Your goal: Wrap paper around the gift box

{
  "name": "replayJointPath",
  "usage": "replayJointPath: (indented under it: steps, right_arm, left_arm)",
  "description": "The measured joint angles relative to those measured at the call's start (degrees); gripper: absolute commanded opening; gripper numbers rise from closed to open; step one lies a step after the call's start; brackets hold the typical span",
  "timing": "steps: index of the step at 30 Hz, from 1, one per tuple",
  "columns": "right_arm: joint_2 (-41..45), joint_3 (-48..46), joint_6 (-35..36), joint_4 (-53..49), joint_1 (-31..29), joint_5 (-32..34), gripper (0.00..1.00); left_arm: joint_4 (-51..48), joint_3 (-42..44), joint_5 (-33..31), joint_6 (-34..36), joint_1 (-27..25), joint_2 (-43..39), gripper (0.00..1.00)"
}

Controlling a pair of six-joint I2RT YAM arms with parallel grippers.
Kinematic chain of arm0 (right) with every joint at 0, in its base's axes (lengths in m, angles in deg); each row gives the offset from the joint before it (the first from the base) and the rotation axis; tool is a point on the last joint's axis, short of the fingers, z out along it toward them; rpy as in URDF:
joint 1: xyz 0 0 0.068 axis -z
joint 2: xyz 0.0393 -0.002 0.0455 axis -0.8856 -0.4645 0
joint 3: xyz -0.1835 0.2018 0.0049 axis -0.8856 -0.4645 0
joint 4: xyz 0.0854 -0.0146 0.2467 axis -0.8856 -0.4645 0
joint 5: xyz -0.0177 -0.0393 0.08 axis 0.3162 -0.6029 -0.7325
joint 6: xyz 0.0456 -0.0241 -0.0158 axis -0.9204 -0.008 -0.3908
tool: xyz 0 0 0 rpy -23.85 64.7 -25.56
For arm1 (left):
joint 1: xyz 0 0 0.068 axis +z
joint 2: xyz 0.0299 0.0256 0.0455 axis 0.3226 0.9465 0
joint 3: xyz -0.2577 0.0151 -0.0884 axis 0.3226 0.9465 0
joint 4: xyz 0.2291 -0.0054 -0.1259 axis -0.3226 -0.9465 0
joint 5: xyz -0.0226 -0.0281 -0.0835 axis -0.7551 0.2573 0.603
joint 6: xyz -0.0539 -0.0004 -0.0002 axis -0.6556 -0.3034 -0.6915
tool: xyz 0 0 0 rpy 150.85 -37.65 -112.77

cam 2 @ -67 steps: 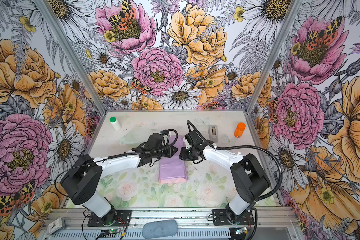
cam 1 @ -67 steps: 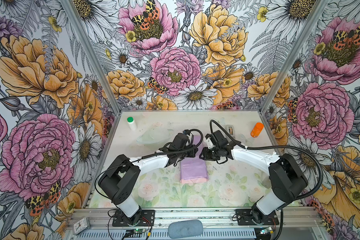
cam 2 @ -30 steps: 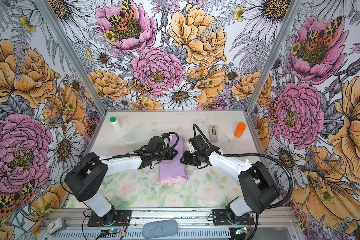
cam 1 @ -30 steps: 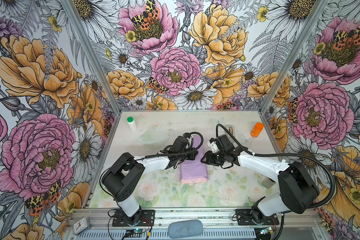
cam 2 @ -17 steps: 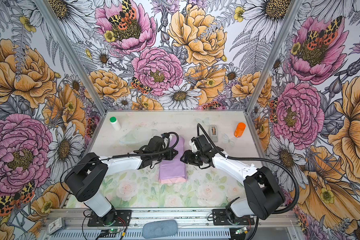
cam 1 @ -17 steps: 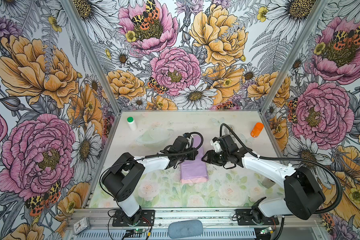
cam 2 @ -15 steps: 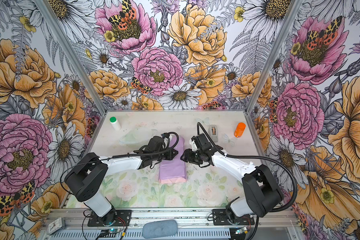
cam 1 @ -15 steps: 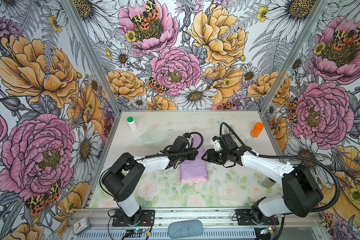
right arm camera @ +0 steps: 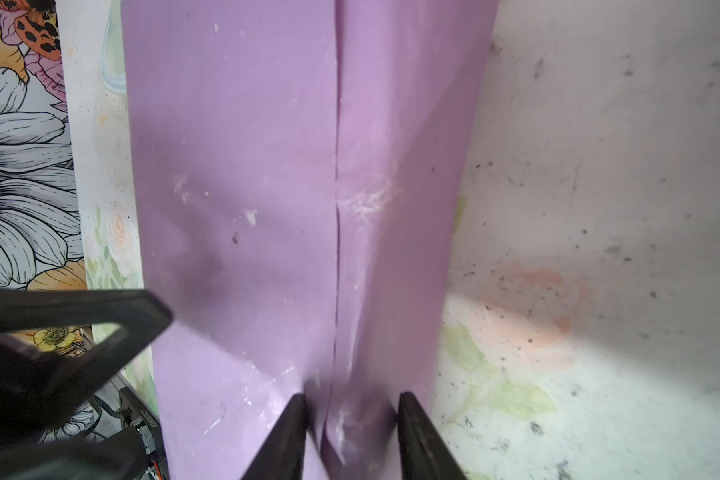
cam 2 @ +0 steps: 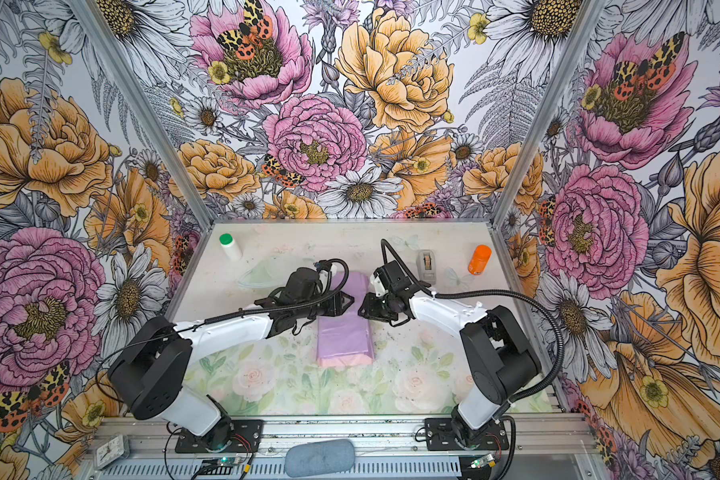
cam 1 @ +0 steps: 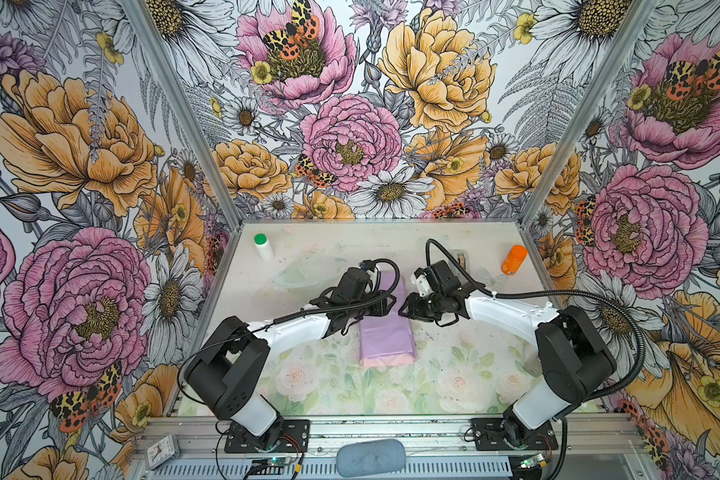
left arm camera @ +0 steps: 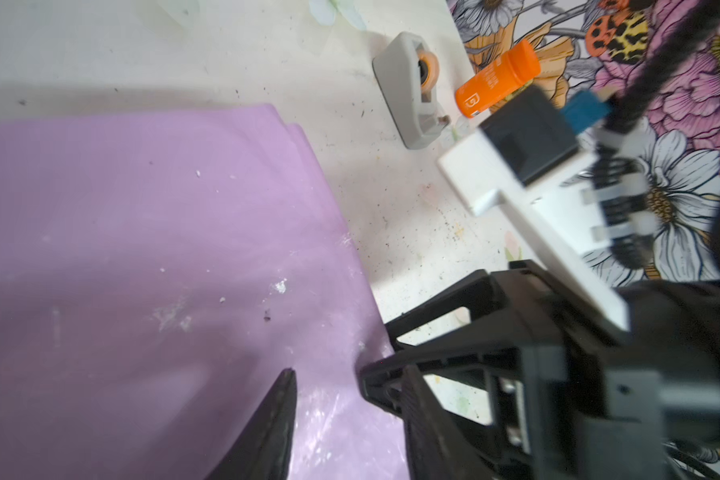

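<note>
So the left gripper [cam 2: 348, 304] had just let go. Its jaws stood apart over the paper [cam 1: 385, 336], where a second before they'd been pinched shut. The right gripper [right arm camera: 352, 432] looked clamped on a raised fold by the seam [right arm camera: 336, 208], so I'd guess it was keeping the overlap from springing back. The gift box was totally hidden under the paper, in the middle of the table [cam 1: 308, 395]. The side wrap seemed about done, ends not yet. Both arms reached in low, with the grippers almost tip to tip over the bundle's far half.
</note>
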Motion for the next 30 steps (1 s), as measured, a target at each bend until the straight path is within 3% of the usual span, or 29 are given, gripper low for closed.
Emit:
replayJointPath:
  steps: [4, 12, 16, 23, 30]
  right_arm:
    - [0.4, -0.3, 0.0, 0.0, 0.0, 0.6, 0.38]
    - [0.8, -0.4, -0.9, 0.0, -0.7, 1.8, 0.38]
    - [1.0, -0.4, -1.3, 0.0, -0.8, 2.3, 0.38]
    - [1.0, -0.4, -1.9, -0.1, -1.0, 2.5, 0.39]
    - [1.6, -0.4, -3.5, -0.1, -1.9, 2.2, 0.52]
  left_arm:
    - [-3.4, 0.6, -2.6, -1.2, 1.8, -7.3, 0.63]
    - [-5.3, 12.4, -3.3, -7.1, 6.1, -11.7, 0.65]
    - [-3.6, 16.9, -1.3, -10.5, 5.9, -11.3, 0.62]
    - [2.5, 17.4, 0.2, -13.5, 3.7, -10.2, 0.57]
    - [5.4, 17.4, 0.3, -14.8, 2.9, -7.3, 0.48]
